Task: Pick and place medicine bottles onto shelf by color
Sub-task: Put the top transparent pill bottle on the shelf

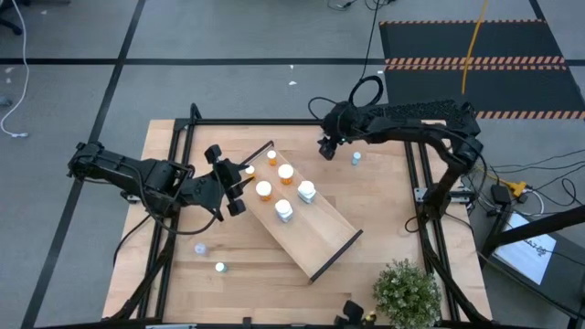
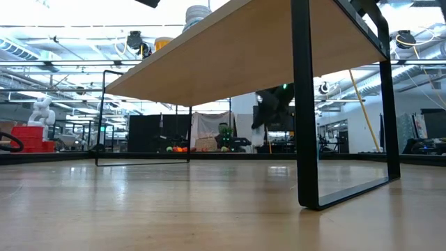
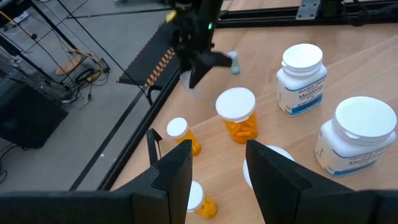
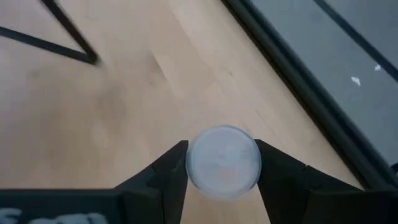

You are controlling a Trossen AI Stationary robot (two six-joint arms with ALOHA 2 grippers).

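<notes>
The right gripper (image 4: 222, 163) holds its fingers (image 4: 166, 171) closed on either side of a small clear bottle's white cap (image 4: 222, 160) in the air above the tabletop (image 1: 384, 196), the fingers touching the cap, well apart from the shelf (image 1: 315, 233). The left gripper (image 3: 217, 168) waits with fingers parted and empty over the shelf's orange bottles (image 3: 238, 116), with two larger white-capped bottles (image 3: 303, 78) beyond its fingers. The risk, judged from here: the grip sits high on a round cap, so an off-centre squeeze could tip the bottle or let it slip on the way.
</notes>
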